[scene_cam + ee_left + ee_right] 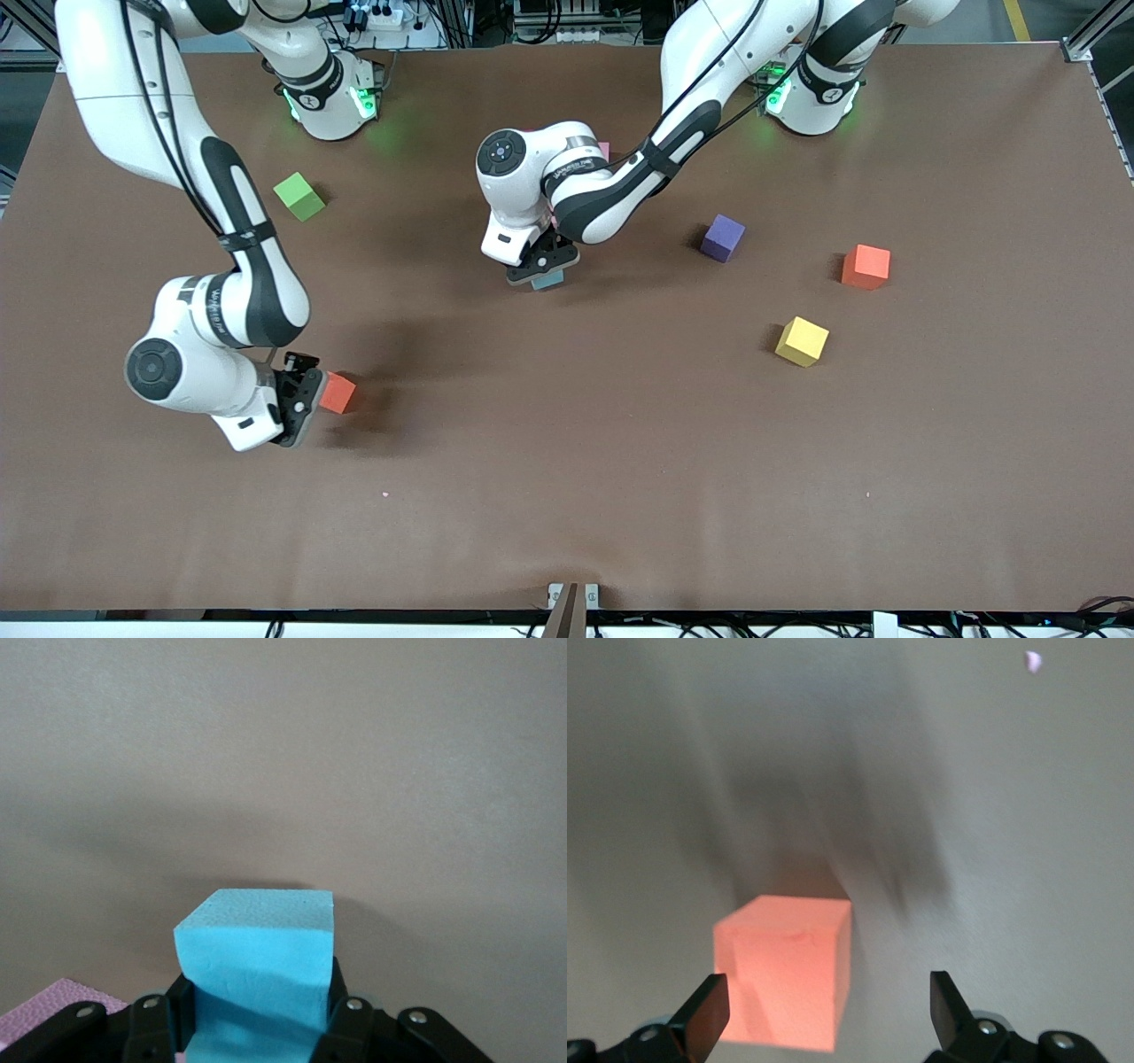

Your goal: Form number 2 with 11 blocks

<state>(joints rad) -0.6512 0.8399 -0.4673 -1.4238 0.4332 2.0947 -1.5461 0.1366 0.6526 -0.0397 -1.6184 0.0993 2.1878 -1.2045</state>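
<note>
The left gripper (542,268) sits at the table's centre, clamped on a light blue block (257,970) (foam visibly pinched between the fingers), with a pink block (49,1010) just beside it. The right gripper (301,399) hangs low toward the right arm's end, jaws spread wide, a red block (337,392) at its 3 o'clock, unheld. From the centre, a purple block (723,237) and an orange block (866,267) lie near 3 o'clock, a yellow block (802,341) near 4, a green cube (299,196) near 10.

Open table (567,461) toward camera; purple cube (722,237), orange cube (866,267), yellow cube (802,341) well apart
</note>
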